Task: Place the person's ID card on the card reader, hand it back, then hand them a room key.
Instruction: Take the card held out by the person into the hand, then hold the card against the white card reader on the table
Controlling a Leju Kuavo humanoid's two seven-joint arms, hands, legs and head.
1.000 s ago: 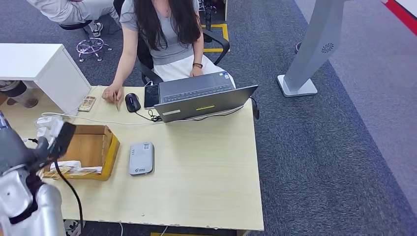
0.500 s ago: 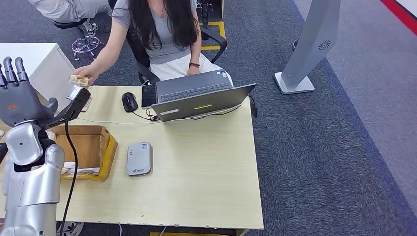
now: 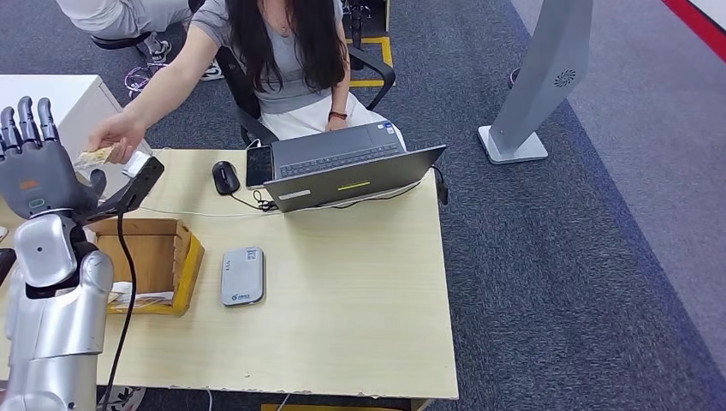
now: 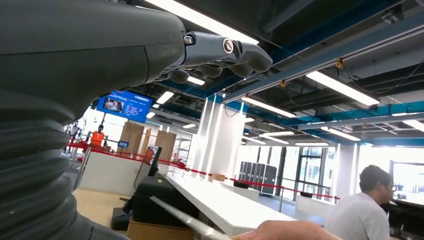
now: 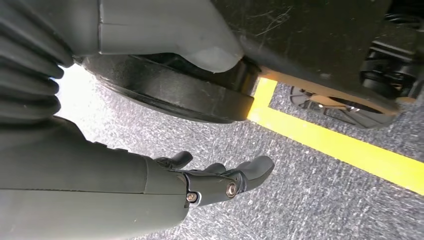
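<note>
My left hand [image 3: 38, 167] is raised at the table's left end, fingers upright and spread, holding nothing. The person's hand [image 3: 117, 131] reaches across and holds the ID card [image 3: 94, 157] just beside my thumb; I cannot tell whether they touch. In the left wrist view the card's thin edge [image 4: 185, 221] lies below my fingers [image 4: 222, 52], with the person's finger [image 4: 285, 231] on it. The grey card reader [image 3: 243, 276] lies flat on the table. A wooden box [image 3: 175, 248] beside it holds cards [image 3: 137, 298]. My right hand [image 5: 215, 182] hangs over the carpet, empty, fingers loosely apart.
An open laptop [image 3: 355, 171], a black mouse [image 3: 225, 177] and a phone [image 3: 260, 166] lie at the table's far side in front of the seated person. A white cabinet [image 3: 73, 94] stands left of the table. A grey stand [image 3: 548, 77] rises on the carpet at the right.
My left arm rose and the hand stayed open. The person lifted the card off the table and brought it across to my left hand. The camera shifted slightly.
</note>
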